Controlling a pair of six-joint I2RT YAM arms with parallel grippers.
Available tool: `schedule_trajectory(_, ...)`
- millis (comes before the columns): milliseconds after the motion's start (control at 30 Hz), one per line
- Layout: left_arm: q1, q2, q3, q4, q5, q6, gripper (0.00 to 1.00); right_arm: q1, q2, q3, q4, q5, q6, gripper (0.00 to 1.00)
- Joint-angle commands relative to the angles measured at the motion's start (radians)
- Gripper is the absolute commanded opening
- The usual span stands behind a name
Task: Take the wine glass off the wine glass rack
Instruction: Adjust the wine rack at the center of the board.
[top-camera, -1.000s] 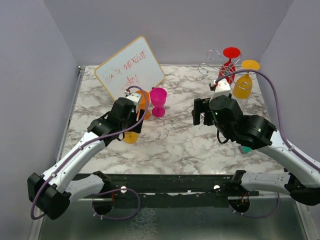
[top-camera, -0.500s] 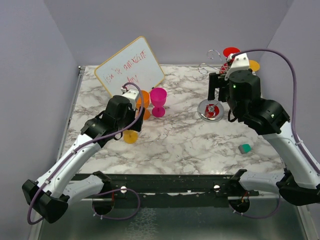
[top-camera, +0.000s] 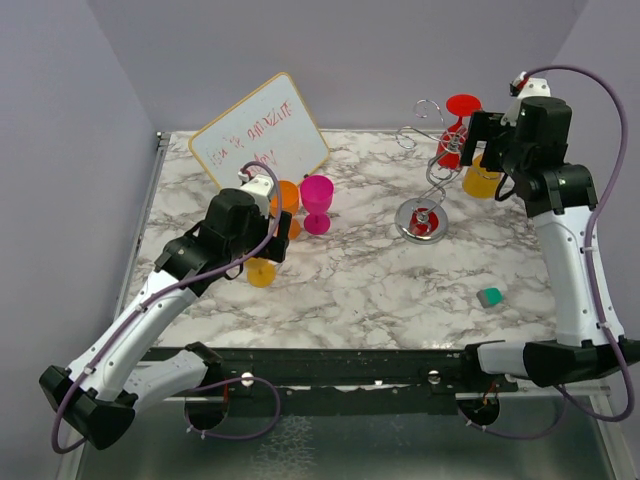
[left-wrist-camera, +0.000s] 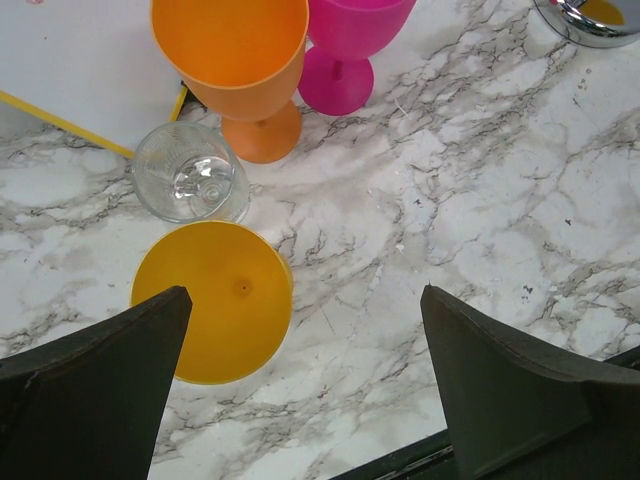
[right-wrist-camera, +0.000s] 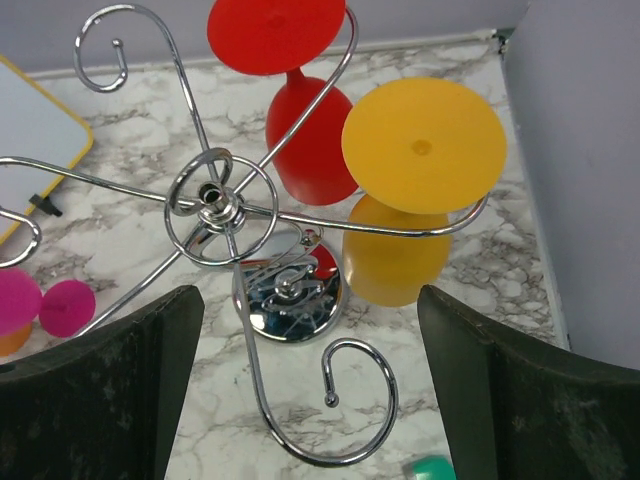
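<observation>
Care with the wire is what this step asks for. Right gripper hangs with its jaws spread wide and nothing between them, directly above the wine glass rack, which stands near the far right corner of the table. Two glasses hang upside down from its scroll arms: a red wine glass toward the far edge and a yellow wine glass toward the right edge. I'd come down beside one bowl, close gently, then slide it outward along its arm before lifting, so the rack doesn't tip. Left gripper is likewise spread and empty, toward the left edge.
</observation>
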Motion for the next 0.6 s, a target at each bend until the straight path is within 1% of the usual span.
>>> schedule_trajectory(0, 0.003, -0.027, 0.028, -0.031, 0.017, 0.0, 0.99, -0.075, 0.013, -0.027, 0.012, -0.286, 0.021, 0.94)
schedule_trajectory(567, 0.002, -0.014, 0.03, -0.031, 0.01, 0.0, 0.99, -0.1, -0.058, -0.085, -0.025, -0.369, 0.075, 0.94)
